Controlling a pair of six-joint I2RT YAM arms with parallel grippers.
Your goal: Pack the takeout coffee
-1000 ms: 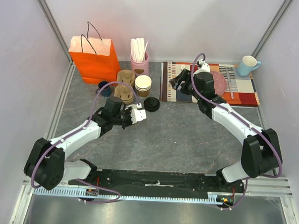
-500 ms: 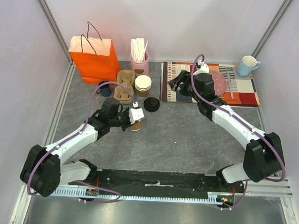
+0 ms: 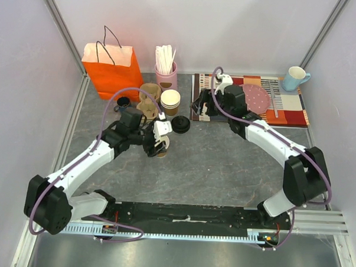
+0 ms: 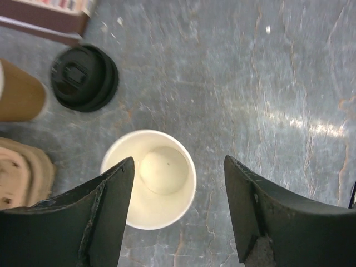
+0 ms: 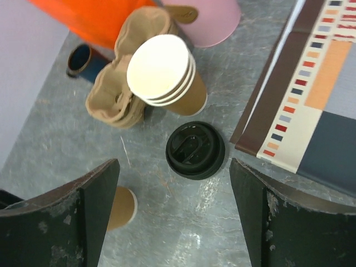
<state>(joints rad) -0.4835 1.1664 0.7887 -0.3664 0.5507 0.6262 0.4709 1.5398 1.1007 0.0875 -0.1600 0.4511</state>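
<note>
No lidded takeout coffee is in view. A lidless brown paper cup (image 3: 161, 149) with a cream inside (image 4: 149, 179) stands upright on the grey table. My left gripper (image 3: 159, 137) (image 4: 178, 161) hovers over it, open, and the cup sits nearer the left finger, free of both. A round black lid (image 3: 180, 124) (image 4: 84, 78) (image 5: 195, 150) lies flat on the table a short way beyond the cup. My right gripper (image 3: 200, 105) (image 5: 173, 164) hangs open over the placemat's left edge, holding nothing. The cup's brown side (image 5: 119, 207) shows by its left finger.
Behind the lid stand a stack of lidless cups (image 3: 170, 101) (image 5: 164, 72), a pulp cup carrier (image 3: 149, 100), a dark blue mug (image 3: 124, 103), an orange bag (image 3: 113, 68) and a pink stirrer holder (image 3: 166, 71). A striped placemat (image 3: 291, 112) and pale mug (image 3: 295, 78) are at right.
My left gripper opened, letting go of the cup where it stood, and rose a little. My right arm moved slightly left, still over the placemat's left edge.
</note>
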